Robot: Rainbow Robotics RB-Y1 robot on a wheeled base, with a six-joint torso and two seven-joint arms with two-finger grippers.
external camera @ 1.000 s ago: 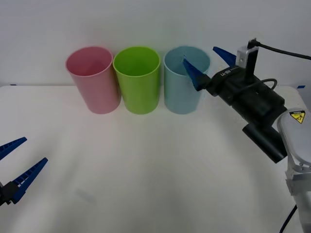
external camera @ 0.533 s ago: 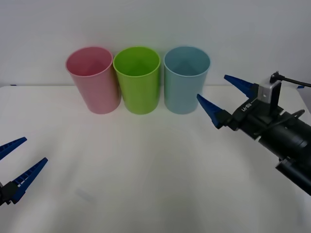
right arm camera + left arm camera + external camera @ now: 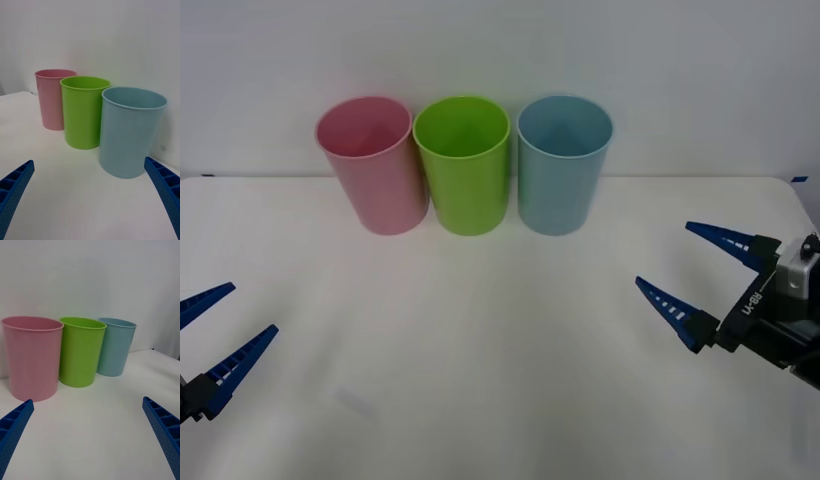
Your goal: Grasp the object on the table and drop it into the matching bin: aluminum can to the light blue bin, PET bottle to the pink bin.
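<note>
On the table (image 3: pixel 500 340), the pink bin (image 3: pixel 372 165) stands left of a middle bin (image 3: pixel 463 165), the light blue bin (image 3: pixel 560 165) right.

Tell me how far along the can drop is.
Done, by the look of it: no can lies on the table, and the right pincer is open and empty, high over the table right of the light blue bin. Whether the can is inside, I can't see. In hand: nothing. The left pincer sits open at the near left. Left: parking the right arm.
</note>
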